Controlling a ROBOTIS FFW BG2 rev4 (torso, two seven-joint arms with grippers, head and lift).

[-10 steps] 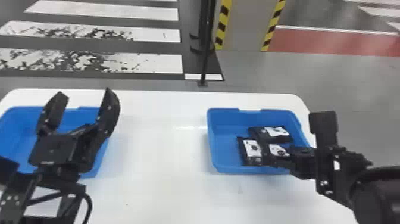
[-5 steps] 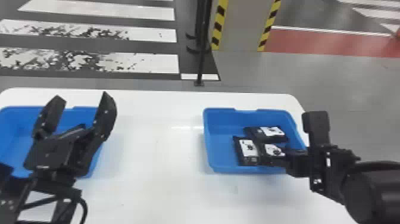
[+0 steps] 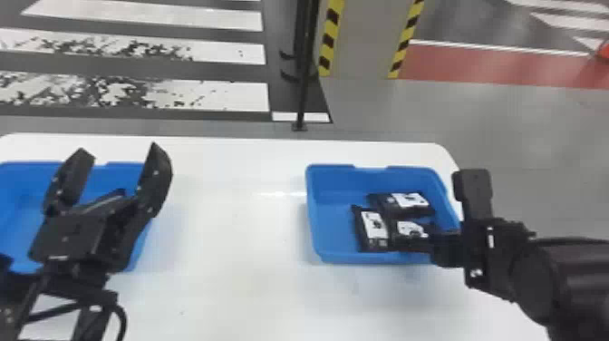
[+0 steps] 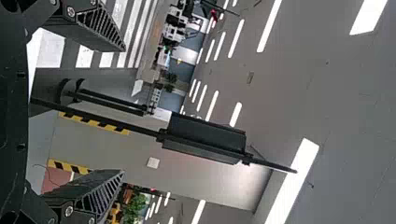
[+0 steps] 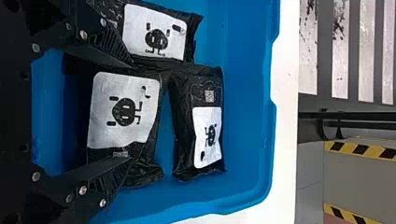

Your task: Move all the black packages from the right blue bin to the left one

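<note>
Three black packages (image 3: 374, 226) are contained in the right blue bin (image 3: 335, 217); the right tool (image 3: 446, 249) is positioned over them, its fingers spread, with one package framed between; the left tool (image 3: 120, 152), its fingers spread wide, is seen against the left blue bin (image 3: 18, 199); both bins are supported by the white tabletop (image 3: 235, 226).

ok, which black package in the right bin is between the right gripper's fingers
The near-right package in the head view, straddled by the right gripper; the far package and left package lie outside its fingers.
</note>
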